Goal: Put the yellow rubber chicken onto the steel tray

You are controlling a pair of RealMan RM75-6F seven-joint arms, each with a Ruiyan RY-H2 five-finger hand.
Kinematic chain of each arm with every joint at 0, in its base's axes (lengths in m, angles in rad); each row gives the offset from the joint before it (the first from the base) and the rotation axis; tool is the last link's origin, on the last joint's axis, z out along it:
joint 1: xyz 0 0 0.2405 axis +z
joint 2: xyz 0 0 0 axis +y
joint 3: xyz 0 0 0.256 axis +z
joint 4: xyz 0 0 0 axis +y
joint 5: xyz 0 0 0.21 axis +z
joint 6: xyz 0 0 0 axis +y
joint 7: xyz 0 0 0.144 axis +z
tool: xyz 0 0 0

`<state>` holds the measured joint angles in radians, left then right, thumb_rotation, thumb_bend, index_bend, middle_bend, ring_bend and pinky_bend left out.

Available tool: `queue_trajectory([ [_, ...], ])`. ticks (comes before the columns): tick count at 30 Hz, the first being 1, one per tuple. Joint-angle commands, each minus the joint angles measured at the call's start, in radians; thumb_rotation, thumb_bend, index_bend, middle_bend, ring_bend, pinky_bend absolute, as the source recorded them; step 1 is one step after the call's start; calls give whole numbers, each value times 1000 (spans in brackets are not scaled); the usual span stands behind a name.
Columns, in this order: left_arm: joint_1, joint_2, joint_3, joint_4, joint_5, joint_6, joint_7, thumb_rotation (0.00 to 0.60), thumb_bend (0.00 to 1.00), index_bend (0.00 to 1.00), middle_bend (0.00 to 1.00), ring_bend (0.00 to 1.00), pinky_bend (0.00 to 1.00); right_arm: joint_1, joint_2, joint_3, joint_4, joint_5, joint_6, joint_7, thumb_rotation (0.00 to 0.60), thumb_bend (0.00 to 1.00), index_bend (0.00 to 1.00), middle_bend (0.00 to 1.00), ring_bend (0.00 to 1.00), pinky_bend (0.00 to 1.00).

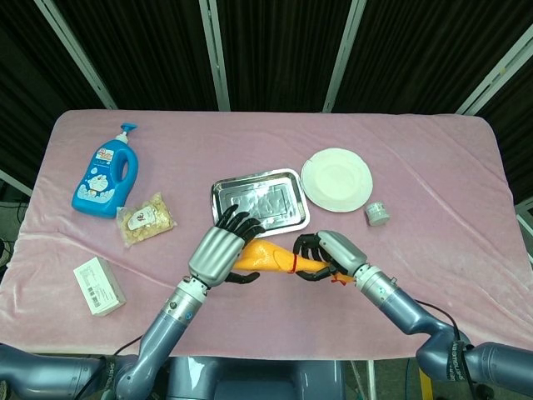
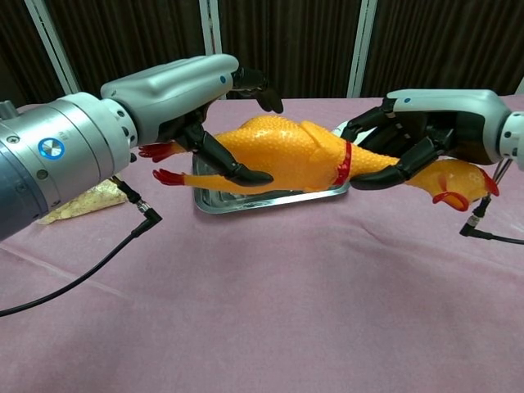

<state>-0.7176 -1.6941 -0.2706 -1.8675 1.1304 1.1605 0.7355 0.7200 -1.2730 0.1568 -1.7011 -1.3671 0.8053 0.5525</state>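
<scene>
The yellow rubber chicken (image 1: 271,257) (image 2: 295,155) hangs level above the table, just in front of the steel tray (image 1: 218,200) (image 2: 270,199). My right hand (image 1: 329,254) (image 2: 434,123) grips its neck by the red collar, with the head sticking out to the right. My left hand (image 1: 218,254) (image 2: 172,90) surrounds the chicken's rear half: fingers spread over the back, thumb under the belly, not clamped. The red feet poke out to the left below that hand. Nothing lies on the tray.
A white plate (image 1: 336,179) sits right of the tray, with a small round tin (image 1: 377,213) beyond it. On the left are a blue bottle (image 1: 106,179), a snack bag (image 1: 146,218) and a white box (image 1: 98,286). Cables hang from my wrists above the pink cloth.
</scene>
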Motion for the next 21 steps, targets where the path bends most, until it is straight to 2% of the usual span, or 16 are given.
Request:
queue_trajectory([
  [1, -8, -5, 1, 5, -9, -3, -3, 600, 145, 264, 234, 155, 69, 1, -1, 1, 0, 0, 0, -3, 600, 673, 931, 728, 736, 846],
  [4, -19, -16, 0, 12, -16, -1, -5, 600, 227, 337, 321, 239, 136, 2, -1, 1, -1, 2, -2, -9, 600, 673, 933, 728, 736, 846],
  [6, -23, -25, -3, 14, -17, 3, -14, 600, 325, 429, 428, 339, 217, 2, -2, 1, -1, 5, -2, -12, 600, 673, 934, 728, 736, 846],
  [9, -28, -33, -1, 21, -14, 9, -20, 600, 411, 547, 551, 439, 304, 1, -2, 1, 0, 10, -4, -11, 600, 673, 935, 728, 736, 846],
  [13, -34, -45, 0, 37, 2, 22, -32, 600, 467, 700, 701, 561, 367, 0, -2, 1, 2, 14, -6, -9, 600, 673, 939, 728, 736, 846],
  [18, -36, -61, 2, 59, 22, 40, -60, 600, 500, 781, 781, 634, 387, -2, -3, 0, 4, 15, -7, -5, 600, 673, 940, 730, 737, 846],
  [21, -37, -62, 5, 64, 18, 43, -63, 600, 481, 752, 750, 623, 389, -3, -4, 0, 7, 15, -7, -2, 600, 673, 940, 730, 737, 846],
])
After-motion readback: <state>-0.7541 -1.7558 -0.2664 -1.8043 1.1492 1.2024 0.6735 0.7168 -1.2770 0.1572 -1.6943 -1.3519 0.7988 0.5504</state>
